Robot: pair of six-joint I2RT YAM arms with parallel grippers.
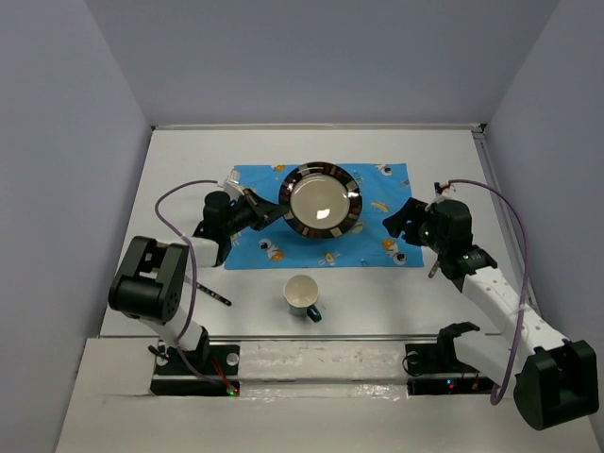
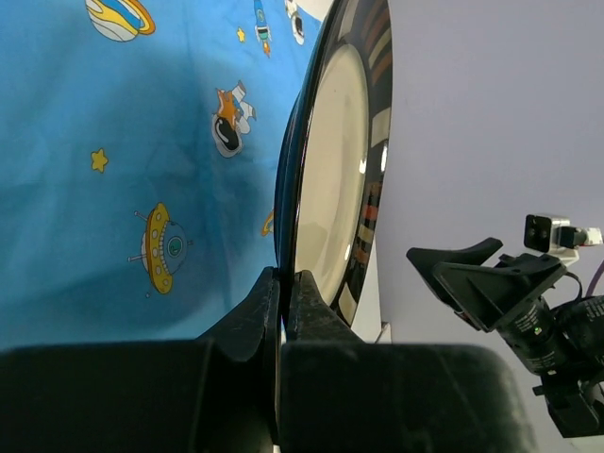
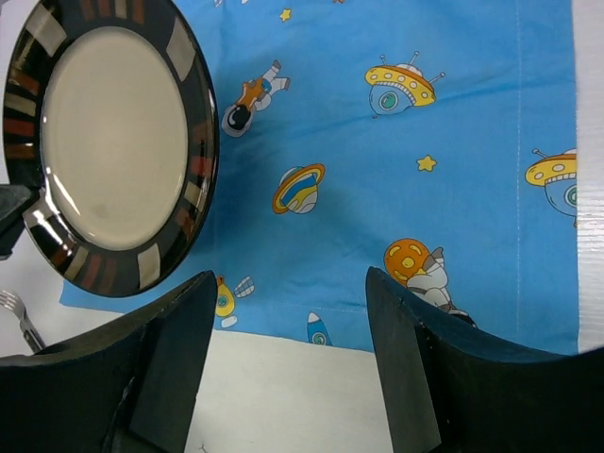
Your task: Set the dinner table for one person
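Note:
A round plate (image 1: pixel 323 200) with a cream centre and a dark striped rim is over the blue cartoon placemat (image 1: pixel 377 247) on the white dinner table (image 1: pixel 396 297). My left gripper (image 1: pixel 274 213) is shut on the plate's left rim. The left wrist view shows the fingers (image 2: pixel 283 276) pinching the rim of the plate (image 2: pixel 330 160) edge-on, over the placemat (image 2: pixel 94 189). The plate (image 3: pixel 113 137) casts a broad shadow on the mat (image 3: pixel 396 142) and seems slightly lifted. My right gripper (image 1: pixel 398 219) is open and empty (image 3: pixel 288 278) over the mat's near right edge.
A cream cup (image 1: pixel 301 293) with a dark handle stands on the table in front of the mat. A dark-handled fork (image 1: pixel 212 294) lies near the left arm, and its tines (image 3: pixel 11 307) show in the right wrist view. Grey walls enclose the table.

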